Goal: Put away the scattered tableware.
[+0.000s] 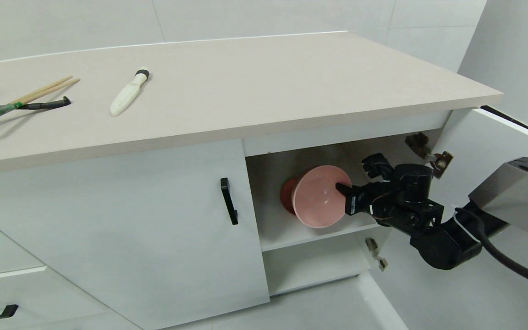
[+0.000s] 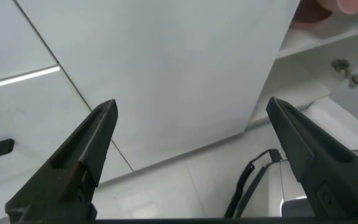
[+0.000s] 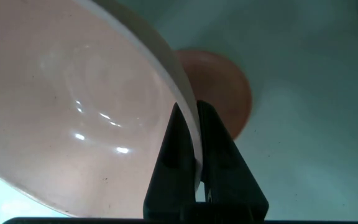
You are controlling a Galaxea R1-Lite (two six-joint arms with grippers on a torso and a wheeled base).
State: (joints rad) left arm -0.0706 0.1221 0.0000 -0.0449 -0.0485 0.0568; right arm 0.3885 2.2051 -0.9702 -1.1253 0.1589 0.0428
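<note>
Pink bowl point(image 1: 321, 197) is hanging tilted over the cabinet shelf point(image 1: 291, 233), right hand point(image 1: 342, 189) pinching its rim, likely for stowing.

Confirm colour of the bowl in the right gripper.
Pale pink bowl; best seen in the head view.
</note>
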